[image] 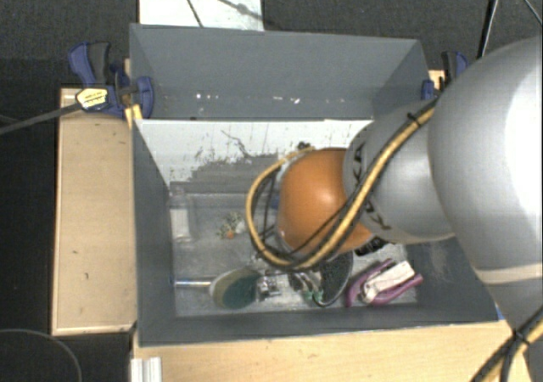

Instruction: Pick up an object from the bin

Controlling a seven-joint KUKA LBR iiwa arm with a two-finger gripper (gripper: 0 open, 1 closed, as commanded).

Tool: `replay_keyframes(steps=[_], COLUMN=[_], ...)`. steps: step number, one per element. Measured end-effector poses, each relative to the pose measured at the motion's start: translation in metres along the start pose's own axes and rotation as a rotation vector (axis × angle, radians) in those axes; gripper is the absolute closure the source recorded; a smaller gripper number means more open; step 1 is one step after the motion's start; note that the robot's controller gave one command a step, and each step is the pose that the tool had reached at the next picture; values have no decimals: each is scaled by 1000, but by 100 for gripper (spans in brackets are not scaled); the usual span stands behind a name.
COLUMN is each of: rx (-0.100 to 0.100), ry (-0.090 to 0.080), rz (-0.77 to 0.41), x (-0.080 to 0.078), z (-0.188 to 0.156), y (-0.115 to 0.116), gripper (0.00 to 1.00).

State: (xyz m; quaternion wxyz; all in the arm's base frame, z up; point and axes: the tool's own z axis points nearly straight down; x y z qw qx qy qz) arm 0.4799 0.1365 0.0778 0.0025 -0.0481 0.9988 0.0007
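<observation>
My gripper (275, 284) reaches down under the arm's orange cover near the bin's front wall. Just left of it, and touching or nearly touching it, lies a dark green round thing (235, 290) with a thin metal handle pointing left. Right of the gripper a black mesh-like thing (337, 277) lies partly under the arm. Further right rests a purple and white thing (387, 280) against the front right of the bin. What is between the gripper's tips is hidden by its body and cables.
A small orange scrap (229, 233) and a clear, pale thing (180, 223) lie on the bin floor at the left. The arm and its orange cover hide the middle and right of the bin.
</observation>
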Motion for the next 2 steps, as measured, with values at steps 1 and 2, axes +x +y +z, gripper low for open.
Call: replay_keyframes(steps=[1, 2], rx=[-1, 0], ry=[-4, -2], rz=[64, 29], x=[0, -6], z=[-102, -151], y=[2, -1], gripper=[100, 100])
